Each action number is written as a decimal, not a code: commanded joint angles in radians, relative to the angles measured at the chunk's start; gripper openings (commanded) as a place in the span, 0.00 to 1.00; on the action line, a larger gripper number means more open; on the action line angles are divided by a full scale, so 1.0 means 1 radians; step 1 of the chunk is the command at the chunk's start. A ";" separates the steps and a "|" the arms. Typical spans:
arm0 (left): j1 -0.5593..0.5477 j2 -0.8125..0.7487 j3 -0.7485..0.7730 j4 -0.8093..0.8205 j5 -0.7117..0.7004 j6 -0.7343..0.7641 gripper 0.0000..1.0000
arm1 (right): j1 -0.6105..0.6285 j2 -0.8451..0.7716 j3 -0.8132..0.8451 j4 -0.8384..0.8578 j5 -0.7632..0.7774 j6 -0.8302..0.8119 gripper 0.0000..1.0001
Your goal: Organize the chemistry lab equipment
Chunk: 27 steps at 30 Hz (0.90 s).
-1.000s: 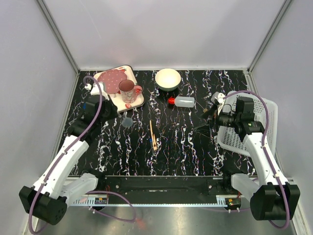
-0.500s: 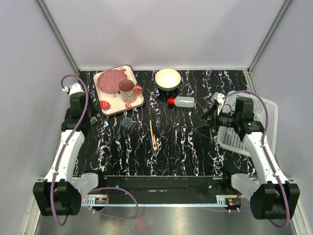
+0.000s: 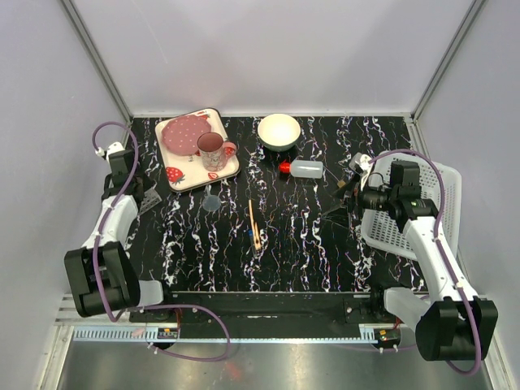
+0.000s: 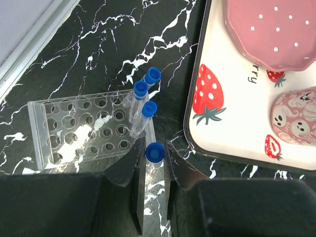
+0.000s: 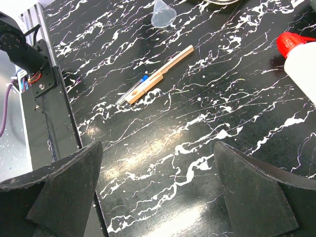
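Left wrist: L end effector (image 4: 154, 147) pinches blue-capped clear tube (image 4: 154, 153); R end effector (image 5: 158, 173) agape.

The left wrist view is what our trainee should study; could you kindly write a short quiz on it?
1. True or false: the clear grid rack stands on the strawberry tray.
2. How many blue-capped tubes rest at the rack's end?
3. What sits between the fingers of the left tool? A, a fourth tube; B, the wooden stick; C, the red-capped bottle.
Key: 1 false, it is on the black table beside the tray; 2 three; 3 A.
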 commanded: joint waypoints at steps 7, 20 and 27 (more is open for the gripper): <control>0.011 0.070 0.004 0.167 -0.055 0.011 0.14 | -0.006 0.034 0.056 -0.023 0.012 -0.024 1.00; 0.011 0.111 -0.014 0.154 -0.112 0.018 0.14 | -0.004 0.049 0.060 -0.028 0.018 -0.028 1.00; 0.009 0.137 -0.011 0.147 -0.112 0.022 0.14 | -0.004 0.049 0.062 -0.028 0.021 -0.027 1.00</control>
